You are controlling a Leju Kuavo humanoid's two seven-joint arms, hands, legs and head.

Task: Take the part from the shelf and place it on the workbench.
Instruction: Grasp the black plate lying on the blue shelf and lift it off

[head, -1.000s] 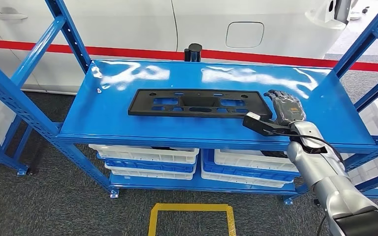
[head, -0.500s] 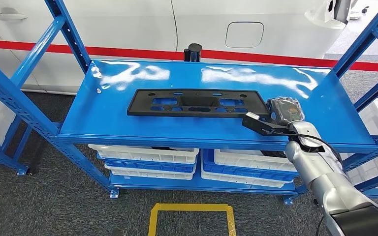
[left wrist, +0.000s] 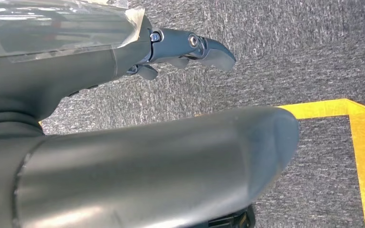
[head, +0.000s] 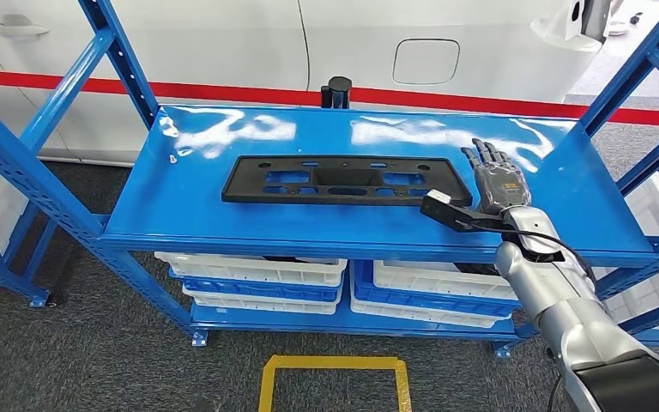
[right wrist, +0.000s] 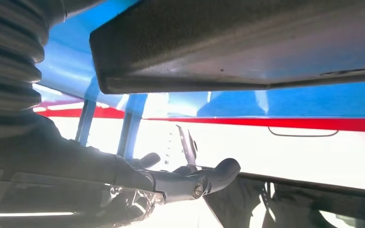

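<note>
The part (head: 343,180), a long flat black plastic plate with several cut-outs, lies across the middle of the blue shelf top (head: 223,219). My right hand (head: 498,180) hovers just off the part's right end, palm down and fingers stretched toward the back, holding nothing. In the right wrist view the part's dark edge (right wrist: 237,42) runs close by the spread fingers (right wrist: 195,180). My left hand (left wrist: 190,47) hangs beside my body over the grey floor, fingers apart and holding nothing.
Slanted blue rack uprights (head: 129,69) frame the shelf at both ends. White and blue bins (head: 257,275) are stacked on the level below. A black post (head: 336,90) stands at the back edge, a white car body behind it. Yellow tape (head: 335,365) marks the floor.
Half a second ago the right hand's fingers were curled in beside the part's right end; now they are stretched out flat. The part has not moved.
</note>
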